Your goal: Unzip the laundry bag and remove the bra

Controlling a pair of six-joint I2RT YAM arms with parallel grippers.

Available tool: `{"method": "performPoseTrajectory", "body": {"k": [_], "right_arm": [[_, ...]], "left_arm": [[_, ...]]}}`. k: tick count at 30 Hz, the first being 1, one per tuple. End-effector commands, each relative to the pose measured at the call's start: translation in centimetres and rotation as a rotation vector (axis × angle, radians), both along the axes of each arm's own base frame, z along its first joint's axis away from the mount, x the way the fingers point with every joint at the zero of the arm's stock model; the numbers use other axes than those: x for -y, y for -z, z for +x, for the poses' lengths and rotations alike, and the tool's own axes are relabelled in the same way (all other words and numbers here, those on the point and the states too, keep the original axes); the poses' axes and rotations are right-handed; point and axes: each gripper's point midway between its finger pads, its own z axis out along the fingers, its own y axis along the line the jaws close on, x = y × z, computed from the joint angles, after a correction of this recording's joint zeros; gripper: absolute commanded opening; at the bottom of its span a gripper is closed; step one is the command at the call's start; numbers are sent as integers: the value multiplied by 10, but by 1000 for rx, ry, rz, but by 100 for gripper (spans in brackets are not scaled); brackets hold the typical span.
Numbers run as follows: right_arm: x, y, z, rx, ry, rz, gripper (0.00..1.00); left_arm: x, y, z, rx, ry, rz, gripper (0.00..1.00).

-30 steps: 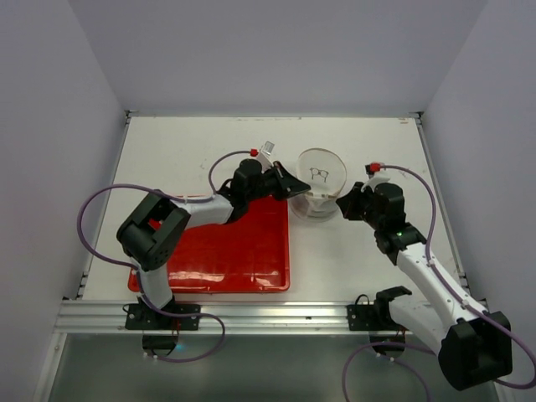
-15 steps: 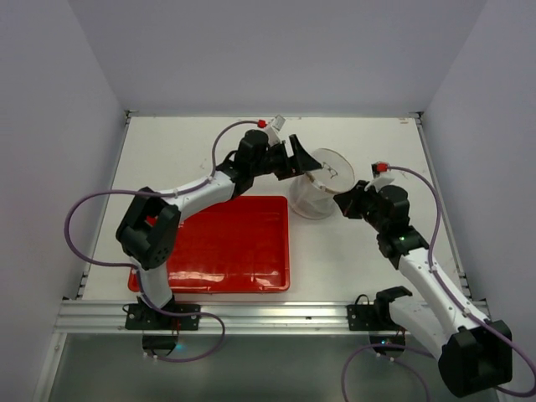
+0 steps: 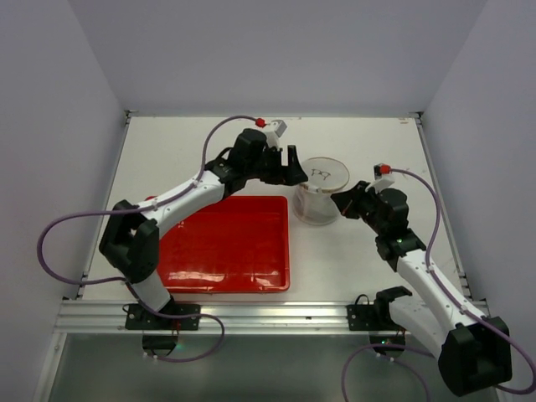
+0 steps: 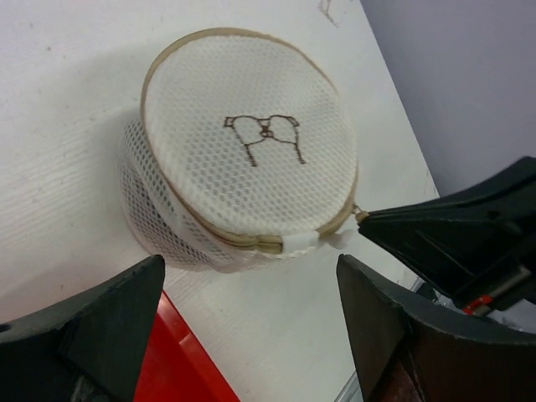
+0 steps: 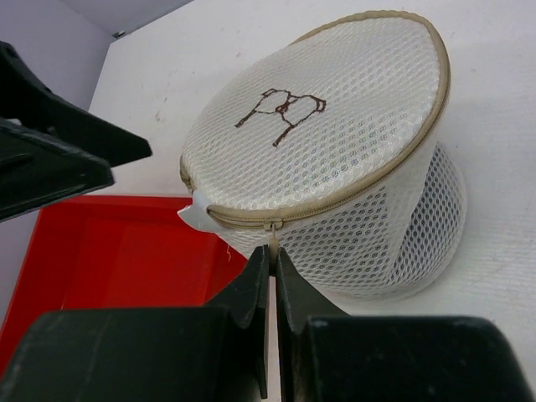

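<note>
The laundry bag point(image 3: 321, 189), a round white mesh pouch with a tan zipper rim and a small dark emblem on its lid, sits on the white table just right of the red tray. My right gripper point(image 3: 342, 201) is at the bag's right side. In the right wrist view that gripper point(image 5: 270, 251) is shut on the zipper pull point(image 5: 270, 235). My left gripper point(image 3: 293, 165) stands open at the bag's far-left side, apart from it. Nothing lies between its fingers, which frame the bag point(image 4: 251, 151) in the left wrist view. The bra is hidden.
A red tray point(image 3: 226, 247) lies to the left of the bag, its corner close to the bag's base point(image 5: 117, 251). White walls close in the table on three sides. The arm bases and a metal rail run along the near edge.
My left gripper has opened wide and pulled back toward the far left of the bag. The bag's lid has tipped from facing up-front to flatter. My right gripper has stayed shut at the zipper.
</note>
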Motion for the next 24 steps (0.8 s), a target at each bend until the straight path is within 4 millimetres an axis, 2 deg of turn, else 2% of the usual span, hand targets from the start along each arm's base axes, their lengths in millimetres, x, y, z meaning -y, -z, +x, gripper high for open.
{"method": "performPoseTrajectory", "body": {"k": [1, 6, 7, 8, 10, 18, 24], "right_arm": [[-6, -13, 4, 53, -14, 42, 0], [-6, -16, 1, 59, -18, 34, 0], [-6, -15, 0, 58, -20, 30, 0], [-6, -14, 0, 56, -21, 26, 0], [-6, -13, -1, 55, -23, 26, 0], [-14, -17, -7, 62, -75, 42, 0], [-14, -17, -11, 68, -90, 32, 0]], "left_arm": [[7, -48, -19, 216, 122, 31, 86], [21, -48, -30, 437, 247, 166, 78], [27, -47, -40, 524, 300, 222, 79], [24, -48, -36, 571, 269, 277, 79], [26, -48, -40, 650, 310, 338, 82], [32, -43, -29, 848, 420, 423, 81], [37, -29, -25, 978, 535, 498, 80]]}}
